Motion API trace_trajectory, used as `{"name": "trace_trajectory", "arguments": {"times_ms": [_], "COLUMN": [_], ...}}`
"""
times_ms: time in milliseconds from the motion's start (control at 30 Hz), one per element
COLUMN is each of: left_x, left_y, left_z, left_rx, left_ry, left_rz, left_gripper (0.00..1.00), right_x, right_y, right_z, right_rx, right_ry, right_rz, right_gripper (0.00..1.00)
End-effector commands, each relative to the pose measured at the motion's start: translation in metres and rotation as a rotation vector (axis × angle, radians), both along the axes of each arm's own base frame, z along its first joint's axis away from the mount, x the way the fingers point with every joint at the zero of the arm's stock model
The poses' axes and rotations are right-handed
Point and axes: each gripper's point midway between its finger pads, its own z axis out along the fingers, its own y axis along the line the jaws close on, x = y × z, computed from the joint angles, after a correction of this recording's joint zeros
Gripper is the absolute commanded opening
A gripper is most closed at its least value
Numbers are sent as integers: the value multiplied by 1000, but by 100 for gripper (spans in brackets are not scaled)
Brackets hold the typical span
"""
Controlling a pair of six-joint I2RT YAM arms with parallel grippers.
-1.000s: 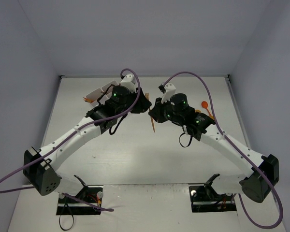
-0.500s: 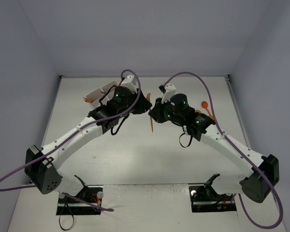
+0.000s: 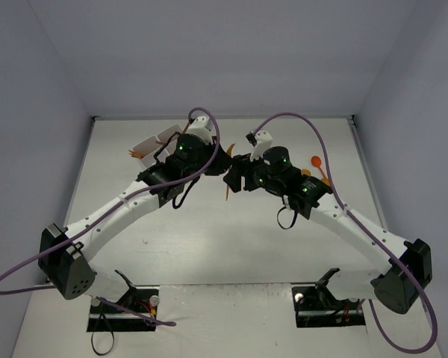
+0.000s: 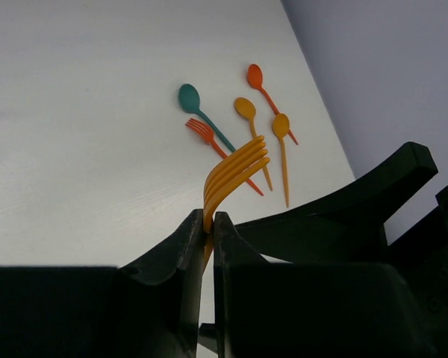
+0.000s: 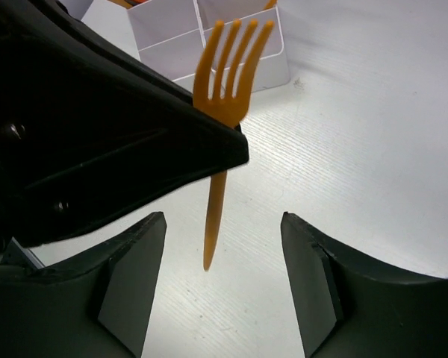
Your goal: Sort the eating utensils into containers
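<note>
An orange fork (image 4: pixel 235 175) hangs in the air between the two arms, tines up, and my left gripper (image 4: pixel 209 216) is shut on its neck just below the tines. In the right wrist view the same fork (image 5: pixel 224 74) points its handle down between the fingers of my right gripper (image 5: pixel 222 222), which stands open and apart from it. From above, the fork (image 3: pixel 228 192) shows under the left gripper (image 3: pixel 225 173), with the right gripper (image 3: pixel 236 180) close beside it. Part of the white compartment tray (image 3: pixel 153 142) shows behind the left arm.
On the table to the right lie a teal spoon (image 4: pixel 189 97), a red fork (image 4: pixel 201 130), two orange spoons (image 4: pixel 245 108) (image 4: pixel 281 124) and a red-orange spoon (image 4: pixel 254 74). The tray's walls (image 5: pixel 179 37) stand just beyond the fork. Grey side walls enclose the table.
My left gripper closed on the fork, then my right gripper opened and let go of its handle. The fork has shifted slightly left with the left gripper.
</note>
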Motion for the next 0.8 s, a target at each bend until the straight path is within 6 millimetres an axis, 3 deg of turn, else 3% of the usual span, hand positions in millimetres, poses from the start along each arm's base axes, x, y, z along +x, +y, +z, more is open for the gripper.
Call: {"name": "trace_trajectory", "arguments": {"times_ms": [0, 133, 333, 533, 767], "left_x": [24, 57, 124, 182, 220], "left_y": [21, 51, 99, 111, 117], "left_z": [47, 56, 74, 67, 44], "left_rx": [54, 189, 293, 422, 451], "left_ry": [-228, -356, -516, -599, -618], "left_rz": [60, 120, 217, 199, 190], "left_gripper": [0, 0, 0, 0, 0], "right_x": [3, 4, 4, 4, 4], "right_y": [-11, -33, -69, -103, -121], "right_z": [29, 21, 13, 9, 8], "right_rx": [56, 26, -7, -39, -88], "right_ry": [-97, -88, -77, -67, -75], "right_rz": [-41, -100, -187, -263, -320], "right_gripper": [62, 63, 64, 65, 67]}}
